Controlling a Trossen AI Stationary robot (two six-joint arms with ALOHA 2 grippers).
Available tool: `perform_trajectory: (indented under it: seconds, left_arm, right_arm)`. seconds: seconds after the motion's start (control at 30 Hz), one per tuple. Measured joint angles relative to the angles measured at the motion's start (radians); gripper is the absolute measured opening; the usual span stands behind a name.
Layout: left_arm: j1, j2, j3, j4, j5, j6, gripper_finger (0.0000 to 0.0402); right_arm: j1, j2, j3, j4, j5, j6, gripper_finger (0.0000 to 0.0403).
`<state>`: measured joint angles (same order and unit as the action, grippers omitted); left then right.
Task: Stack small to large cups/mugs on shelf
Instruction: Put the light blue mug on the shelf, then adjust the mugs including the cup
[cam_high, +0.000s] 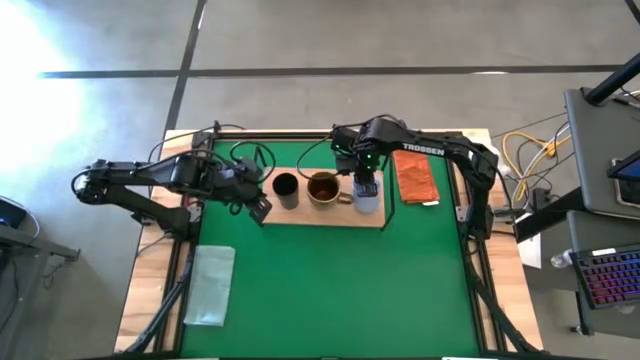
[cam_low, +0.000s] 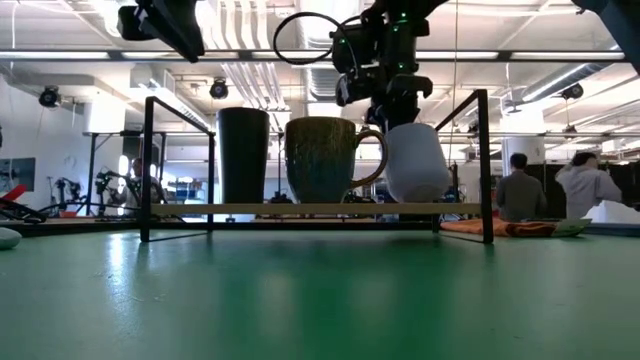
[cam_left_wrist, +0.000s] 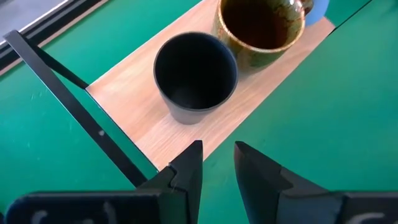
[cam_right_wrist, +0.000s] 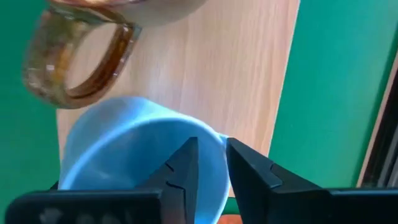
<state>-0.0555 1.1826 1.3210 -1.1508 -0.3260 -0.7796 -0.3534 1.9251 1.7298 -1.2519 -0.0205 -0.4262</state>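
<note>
Blue mug (cam_low: 417, 162) stands on the shelf near its end beside the brown mug (cam_high: 323, 188), right gripper (cam_right_wrist: 210, 163) still parted at its rim. Glazed ceramic looks slippery and breakable. Left gripper (cam_left_wrist: 217, 163) waits, slightly parted.

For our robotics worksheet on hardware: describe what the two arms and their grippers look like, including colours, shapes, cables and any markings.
Both arms are dark, jointed and slim. The right arm carries white TROSSEN lettering and a small green light near its wrist. Black cables loop beside the left arm. The left gripper and right gripper each have two dark, angular, wedge-shaped fingers.
</note>
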Motion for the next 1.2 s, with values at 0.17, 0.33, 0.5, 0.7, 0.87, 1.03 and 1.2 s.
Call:
perform_trajectory:
  seconds: [0.17, 0.33, 0.5, 0.7, 0.87, 1.03, 1.2]
  left_arm:
    - [0.000, 0.003, -0.002, 0.000, 0.000, 0.008, 0.0077]
    - [0.000, 0.005, -0.002, 0.000, 0.000, 0.032, 0.0077]
    - [0.000, 0.010, -0.002, 0.025, -0.001, 0.045, 0.0077]
    - [0.000, 0.010, -0.002, 0.048, -0.001, 0.053, 0.0077]
    - [0.001, 0.010, -0.002, 0.047, -0.001, 0.053, 0.0077]
    - [0.001, 0.010, -0.002, 0.048, -0.001, 0.053, 0.0077]
    - [0.001, 0.010, -0.002, 0.063, -0.001, 0.053, 0.0077]
  right_arm:
    - [0.002, -0.027, 0.000, 0.000, 0.010, 0.023, 0.0060]
    - [0.003, -0.059, 0.000, -0.009, 0.023, 0.049, 0.0068]
    - [0.011, -0.067, 0.000, -0.054, 0.023, 0.087, 0.0086]
    - [0.040, -0.070, 0.000, -0.086, 0.022, 0.087, 0.0102]
    - [0.049, -0.079, 0.000, -0.092, 0.023, 0.086, 0.0111]
    - [0.048, -0.083, 0.000, -0.102, 0.024, 0.123, 0.0111]
    - [0.048, -0.080, 0.000, -0.123, 0.021, 0.173, 0.0111]
